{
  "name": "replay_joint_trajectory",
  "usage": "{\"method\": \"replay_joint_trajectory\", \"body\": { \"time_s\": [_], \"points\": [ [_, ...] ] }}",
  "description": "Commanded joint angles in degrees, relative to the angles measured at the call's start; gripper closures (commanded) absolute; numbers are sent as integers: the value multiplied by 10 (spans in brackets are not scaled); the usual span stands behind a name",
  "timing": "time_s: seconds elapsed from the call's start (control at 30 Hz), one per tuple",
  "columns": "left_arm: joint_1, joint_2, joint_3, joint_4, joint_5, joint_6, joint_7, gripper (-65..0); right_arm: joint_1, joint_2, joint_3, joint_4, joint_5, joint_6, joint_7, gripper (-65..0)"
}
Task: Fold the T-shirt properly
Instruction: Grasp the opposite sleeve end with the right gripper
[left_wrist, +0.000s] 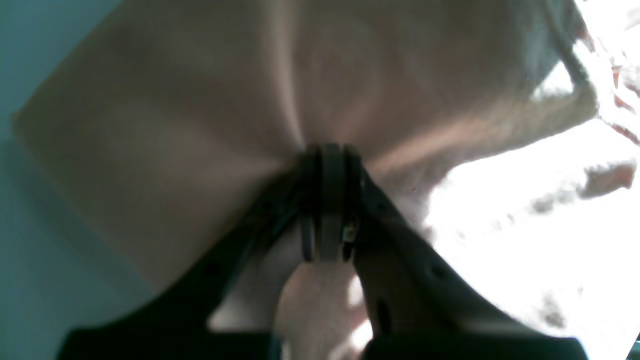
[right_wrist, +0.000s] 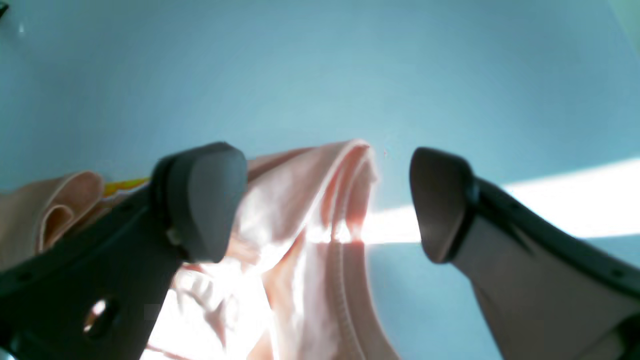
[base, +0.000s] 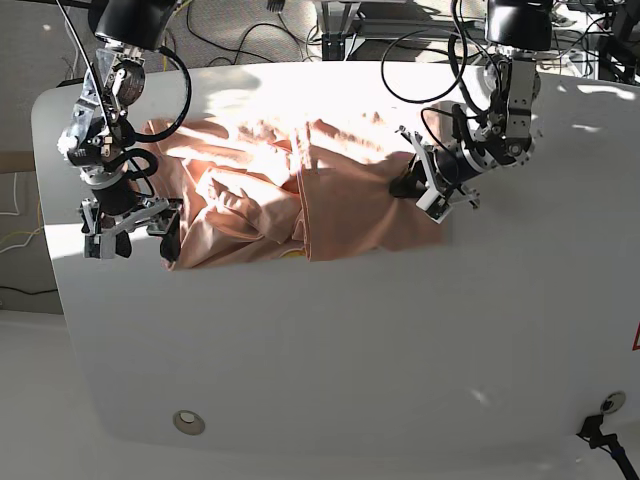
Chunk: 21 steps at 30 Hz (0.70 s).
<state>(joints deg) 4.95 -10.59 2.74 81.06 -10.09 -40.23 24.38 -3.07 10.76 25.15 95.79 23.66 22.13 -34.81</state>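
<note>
We judge the fold as partly made: the shirt (base: 300, 200) lies crumpled across the far half of the table (base: 330, 350), bunched in loose ridges toward the far left corner and flatter toward the right, with a smooth panel folded over there and a scrap of yellow print peeking out at its near edge. Smoothing it flat and making the remaining folds are left to do, as far as we can see. Our left gripper (left_wrist: 327, 155) sits at the shirt's right edge with its fingers pinched tight on the cloth; in the left wrist view the fabric puckers in radiating creases toward the closed tips. Our right gripper (right_wrist: 327, 200) hovers at the shirt's left edge, near the table's left edge, with its fingers (right_wrist: 202, 200) spread wide and holding nothing; a rumpled fold with a ribbed hem rises between them, nearer the one finger and apart from the other
</note>
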Motion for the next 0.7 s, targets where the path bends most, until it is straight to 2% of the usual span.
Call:
{"method": "replay_joint_trajectory", "body": {
  "time_s": [0.0, 0.03, 0.13, 0.2, 0.43, 0.53, 0.67],
  "points": [
    [0, -11, -2, 3, 14, 2, 15, 0, 8, 7, 25, -14, 4, 3, 9, -521],
    [0, -11, -2, 3, 14, 2, 15, 0, 7, 7, 34, -30, 6, 5, 9, -521],
    [0, -12, -2, 3, 13, 2, 16, 0, -4, 8, 73, -86, 47, 51, 8, -518],
    [0, -12, -2, 3, 13, 2, 16, 0, -12, 16, 77, -104, 68, 64, 8, -518],
    [0, -19, -2, 4, 13, 2, 17, 0, -58, 14, 68, -128, 101, 68, 4, -517],
    [0, -19, -2, 4, 13, 2, 17, 0, -70, 12, 29, -128, 101, 69, 4, -517],
    [0, -18, -2, 4, 13, 2, 17, 0, -73, -8, -8, -123, 101, 68, 5, -517]
  ]
}}
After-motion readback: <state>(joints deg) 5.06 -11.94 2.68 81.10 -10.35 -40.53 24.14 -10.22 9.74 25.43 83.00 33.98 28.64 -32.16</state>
